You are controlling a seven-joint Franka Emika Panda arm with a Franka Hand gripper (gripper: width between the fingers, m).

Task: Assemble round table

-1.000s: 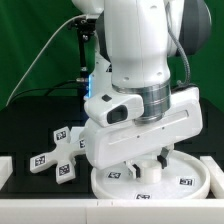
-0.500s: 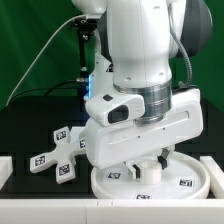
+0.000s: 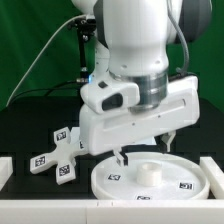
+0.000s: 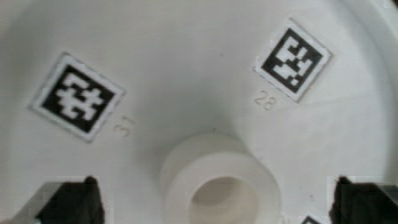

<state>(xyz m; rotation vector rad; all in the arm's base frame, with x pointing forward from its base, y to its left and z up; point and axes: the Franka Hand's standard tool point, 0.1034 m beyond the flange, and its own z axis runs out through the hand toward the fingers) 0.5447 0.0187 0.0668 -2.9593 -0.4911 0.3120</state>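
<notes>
**Pincer wide open over the standing post**

Exterior view: the round disc [image 3: 105, 186] lies flat at the near edge of the bench [image 3: 30, 120], toward the corner on the exterior view's right. Its rim faces up, so it serves as a base for the post [image 3: 148, 172], which stands upright at its centre. The pincer [image 3: 146, 150] hangs just above the post, spread wide and empty. The cross-shaped foot piece [image 3: 58, 155] lies apart from the disc, toward the exterior view's left, probably the next part.

Wrist view: the post's bored top sits midway between the dark fingertips [image 4: 71, 203], and neither touches it. This alignment suits a straight descent.
</notes>
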